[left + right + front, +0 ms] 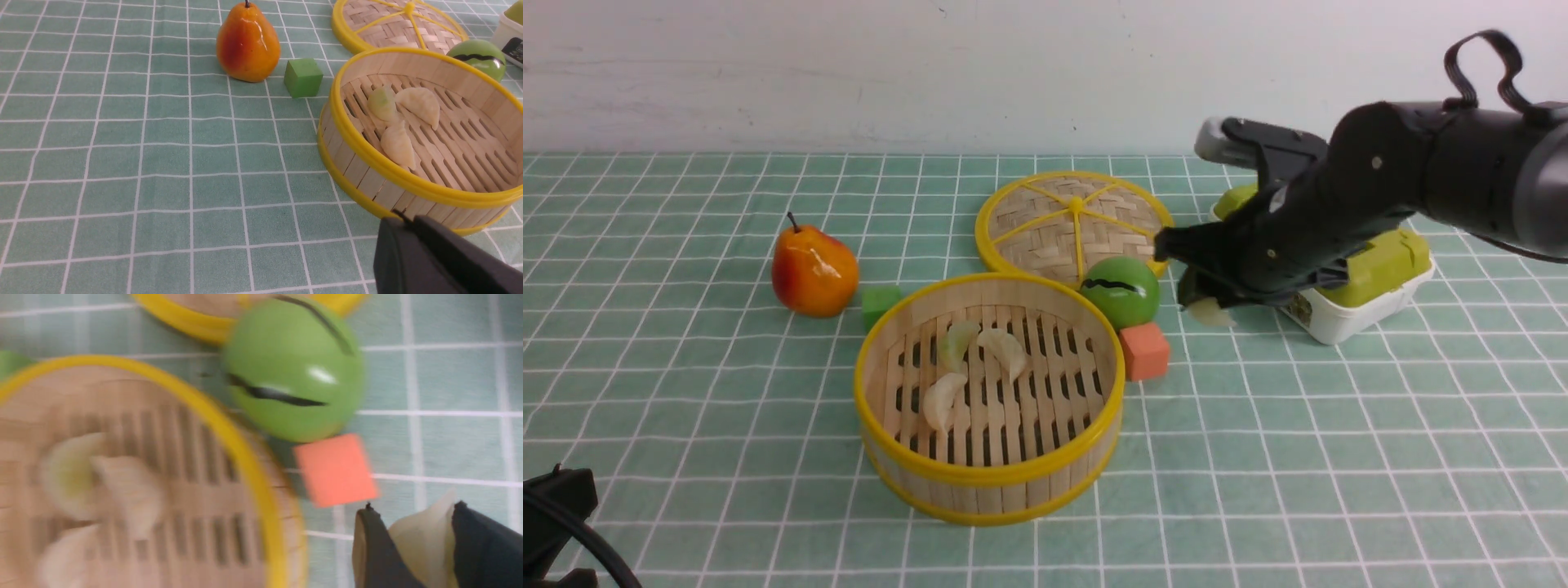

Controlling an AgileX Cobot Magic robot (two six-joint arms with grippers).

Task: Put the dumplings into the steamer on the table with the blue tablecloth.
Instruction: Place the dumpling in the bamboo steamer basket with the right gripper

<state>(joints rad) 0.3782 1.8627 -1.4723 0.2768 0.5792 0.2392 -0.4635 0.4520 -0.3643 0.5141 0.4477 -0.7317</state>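
The steamer [992,480] stands on the table with the blue tablecloth [686,367], with three dumplings on its slatted floor [956,343] [1006,351] [941,400]. A fourth dumpling [1213,313] hangs above the cloth to the right of the steamer, past the orange cube, with my right gripper [1205,304] shut on it. In the right wrist view this dumpling [421,543] sits pinched between the two dark fingers of the right gripper [413,512]. My left gripper [402,220] is shut and empty, raised above the cloth well to the left of the steamer.
A pear [814,271] and a green cube [880,305] lie left of the steamer. The woven lid [1074,224], a green ball [1123,290] and an orange cube [1145,351] crowd its far right side. A white-and-green box [1372,282] sits behind my right arm.
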